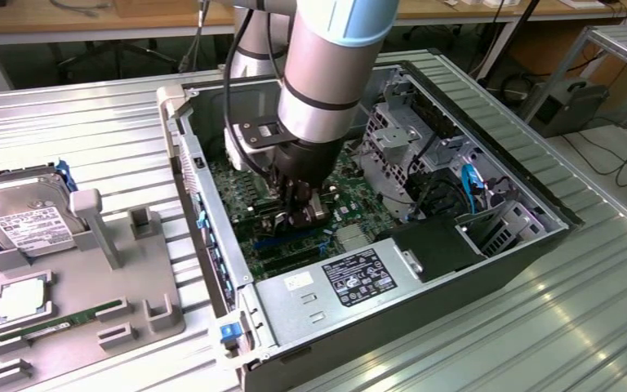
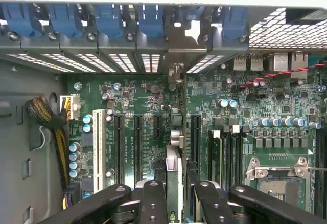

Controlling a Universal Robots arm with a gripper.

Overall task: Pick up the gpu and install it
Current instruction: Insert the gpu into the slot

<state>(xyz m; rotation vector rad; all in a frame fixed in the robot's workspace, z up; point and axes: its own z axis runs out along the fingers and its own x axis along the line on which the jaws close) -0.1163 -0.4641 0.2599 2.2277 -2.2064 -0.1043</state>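
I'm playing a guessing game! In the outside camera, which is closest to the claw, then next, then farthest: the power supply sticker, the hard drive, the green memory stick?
1. Power supply sticker, just below the claw, inside the case.
2. Green memory stick, on the grey tray, view's left.
3. Hard drive, far left edge.

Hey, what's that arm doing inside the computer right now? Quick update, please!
Gripper down inside the computer case, shut on the gpu. Card edge-on over the motherboard slots. Nothing seen blocking.
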